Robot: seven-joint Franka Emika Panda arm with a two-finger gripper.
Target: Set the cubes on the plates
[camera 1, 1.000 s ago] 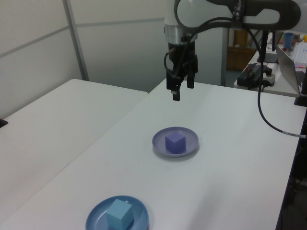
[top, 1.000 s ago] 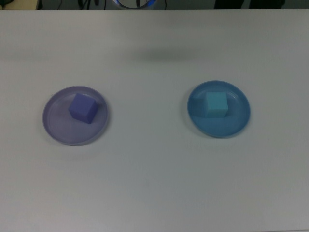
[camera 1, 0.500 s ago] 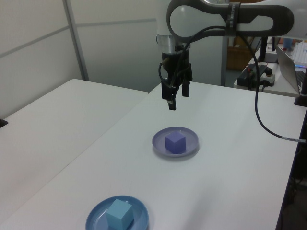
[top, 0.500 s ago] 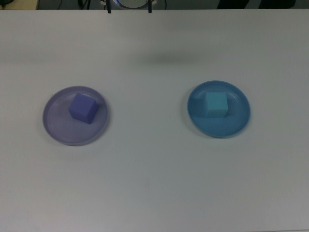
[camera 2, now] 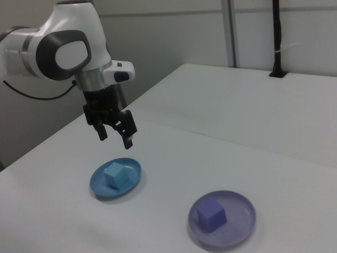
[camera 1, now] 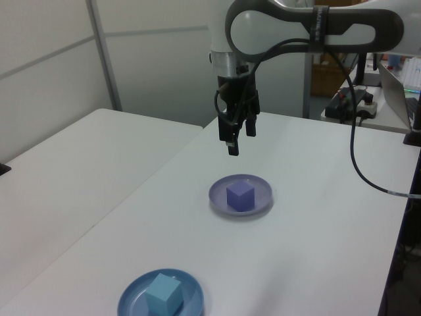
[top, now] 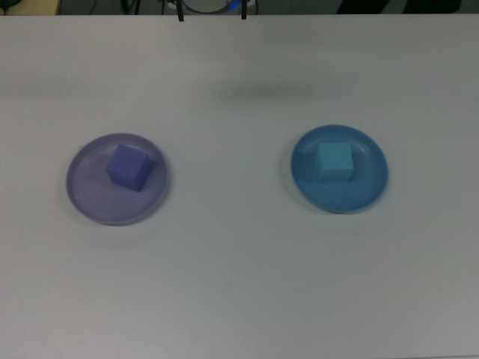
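Note:
The purple-blue cube (top: 129, 166) (camera 1: 240, 195) (camera 2: 210, 215) rests on the lavender plate (top: 90, 198) (camera 1: 219, 199) (camera 2: 239, 211). On the blue plate (top: 359, 191) (camera 1: 192, 293) (camera 2: 99, 187) sits the teal cube (top: 334, 161) (camera 1: 163, 294) (camera 2: 117, 174). My gripper (camera 1: 241, 137) (camera 2: 114, 137) hangs open and empty well above the table, near its far edge and between the two plates. In the top view only its fingertips (top: 180, 15) show at the upper edge.
A second white table (camera 1: 79, 164) adjoins on the left view's left. A laptop (camera 1: 398, 85) and cables stand at the left view's right edge. A black pole (camera 2: 277, 37) rises at the far table edge in the right view.
The open gripper has drifted toward the left view's left, staying high above the table. Cubes and plates have not moved.

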